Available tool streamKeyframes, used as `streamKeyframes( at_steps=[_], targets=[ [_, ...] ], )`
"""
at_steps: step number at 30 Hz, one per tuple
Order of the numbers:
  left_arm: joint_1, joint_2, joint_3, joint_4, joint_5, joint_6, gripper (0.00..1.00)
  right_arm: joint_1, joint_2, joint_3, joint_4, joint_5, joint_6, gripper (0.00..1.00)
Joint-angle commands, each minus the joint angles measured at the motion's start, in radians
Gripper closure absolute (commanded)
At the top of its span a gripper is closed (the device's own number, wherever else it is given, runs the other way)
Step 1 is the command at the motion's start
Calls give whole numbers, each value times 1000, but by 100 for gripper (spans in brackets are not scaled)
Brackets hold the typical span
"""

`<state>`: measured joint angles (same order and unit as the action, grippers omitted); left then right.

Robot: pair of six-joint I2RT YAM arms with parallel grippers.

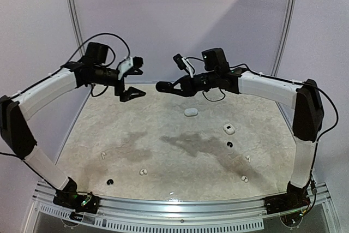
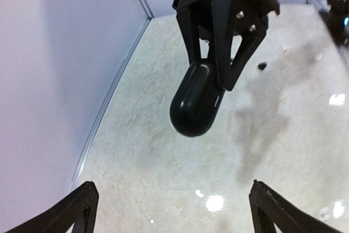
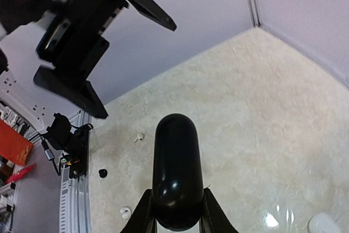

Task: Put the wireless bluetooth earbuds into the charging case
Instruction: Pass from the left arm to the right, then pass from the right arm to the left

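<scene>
A black pill-shaped charging case (image 3: 175, 167) is held in the air over the back of the table, my right gripper (image 3: 176, 191) shut on its near end. From above, the case (image 1: 162, 87) sticks out leftward from the right gripper (image 1: 175, 86). My left gripper (image 1: 139, 83) hovers just left of it, open and empty. In the left wrist view its fingers (image 2: 82, 211) stand wide apart, clear of the case (image 2: 196, 102). Tiny earbuds lie scattered on the table: black ones (image 1: 229, 144) (image 1: 109, 181) and white ones (image 1: 143, 172) (image 1: 244, 178) (image 1: 102, 155).
A closed white case (image 1: 191, 112) lies at the table's centre back. An open white case (image 1: 228, 129) sits to its right. Pale walls close in the back and sides. A metal rail (image 1: 180, 203) runs along the near edge by the arm bases.
</scene>
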<state>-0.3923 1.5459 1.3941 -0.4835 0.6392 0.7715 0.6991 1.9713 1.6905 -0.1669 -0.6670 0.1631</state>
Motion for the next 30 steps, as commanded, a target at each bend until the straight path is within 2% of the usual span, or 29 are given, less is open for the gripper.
streamKeyframes(
  at_steps=[1,3,5,8,13,23,26,30],
  targets=[
    [18,-151,-157,163,314,-424,9,-3,-150,-95,282,-141,-199,100],
    [3,-194,-241,365,327,-573,18,-5,-177,-120,372,-167,-198,100],
    [-21,-217,-286,506,310,-657,26,-5,-181,-121,432,-191,-183,100],
    [-63,-218,-285,575,252,-706,39,-3,-176,-114,494,-213,-136,100],
    [-85,-198,-277,664,223,-768,39,11,-172,-104,482,-230,-146,100],
    [-107,-133,-212,718,235,-808,40,32,-171,-85,395,-214,-227,100],
    [-111,-115,-196,736,249,-812,44,31,-169,-84,381,-207,-237,100],
    [-112,-109,-190,730,259,-811,57,31,-170,-84,372,-196,-243,100]
  ],
)
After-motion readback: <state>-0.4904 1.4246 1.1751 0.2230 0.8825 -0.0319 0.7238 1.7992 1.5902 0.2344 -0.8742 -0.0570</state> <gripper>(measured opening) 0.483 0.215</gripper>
